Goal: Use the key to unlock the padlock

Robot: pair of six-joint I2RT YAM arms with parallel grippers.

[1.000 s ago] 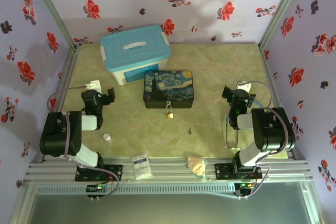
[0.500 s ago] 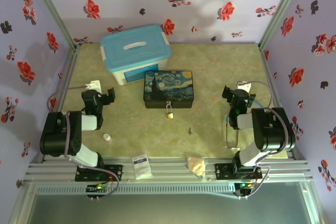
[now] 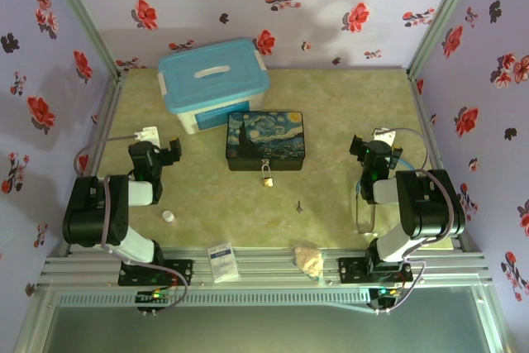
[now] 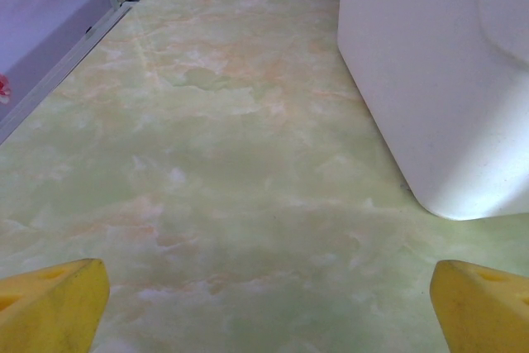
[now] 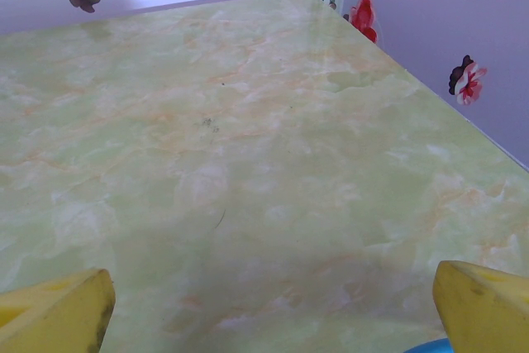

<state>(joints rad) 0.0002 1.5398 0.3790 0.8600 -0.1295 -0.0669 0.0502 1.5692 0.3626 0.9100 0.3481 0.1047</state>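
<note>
- Seen from above, the padlock [image 3: 266,176], brass with a silver shackle, sits against the near side of the dark-blue box [image 3: 265,140]. The key [image 3: 298,205], tiny and dark, lies on the table [image 3: 347,105] near it, well apart from the left gripper [image 3: 171,148] and the right gripper [image 3: 358,146].
- Left wrist: yellow fingertips [image 4: 50,307] spread wide over marbled tabletop, with a white container [image 4: 438,80] to the right.
- Right wrist: fingertips [image 5: 54,312] equally wide above bare tabletop.

Brass padlock [image 3: 266,176] hangs closed; key [image 3: 298,206] lies apart.
</note>
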